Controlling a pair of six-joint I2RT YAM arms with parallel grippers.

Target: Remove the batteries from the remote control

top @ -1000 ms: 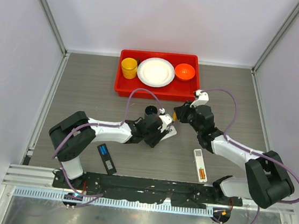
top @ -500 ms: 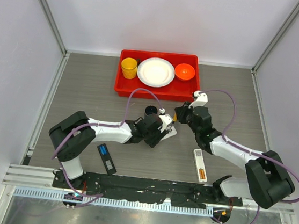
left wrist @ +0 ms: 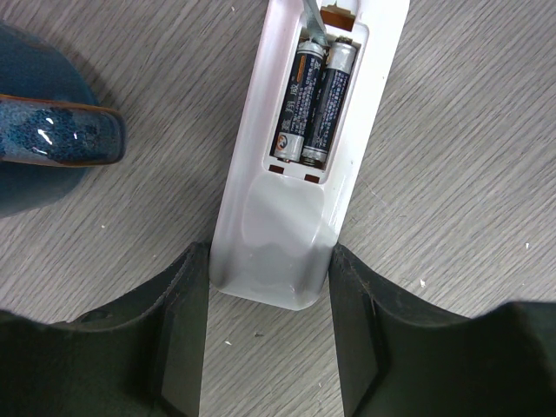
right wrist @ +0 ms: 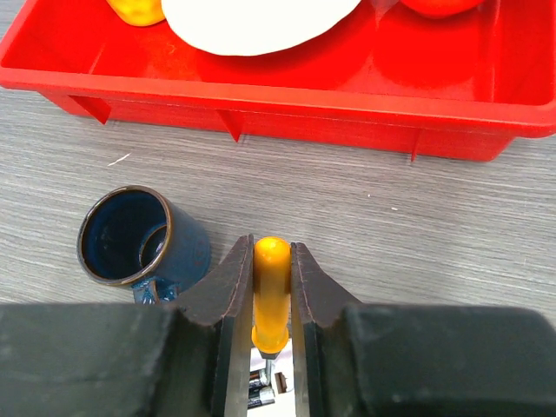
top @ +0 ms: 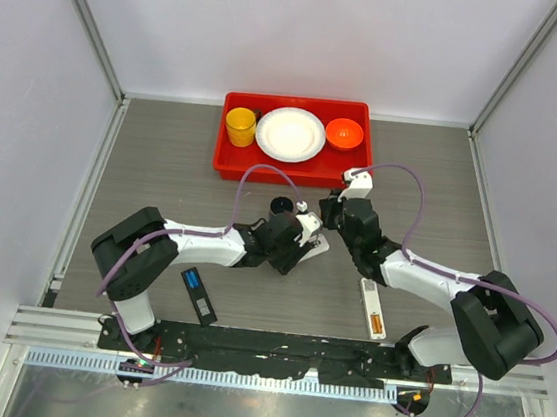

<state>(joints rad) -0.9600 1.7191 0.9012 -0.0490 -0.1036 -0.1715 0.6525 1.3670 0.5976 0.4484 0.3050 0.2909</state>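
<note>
Nearest the arm bases, a black oblong piece (top: 199, 295) lies on the desk (top: 164, 155) at the left, and a slim white piece with an orange end (top: 373, 307) at the right. Farther in, the left hand (left wrist: 269, 269) grasps the lower end of the white remote control (left wrist: 282, 226), whose open bay holds two dark batteries (left wrist: 313, 95) side by side. The right hand (right wrist: 271, 252) is clenched on an orange-handled screwdriver (right wrist: 271, 300), its tip at the bay's far end. Beyond sit a blue mug (right wrist: 139, 239) and a red tray (right wrist: 347, 117)
</note>
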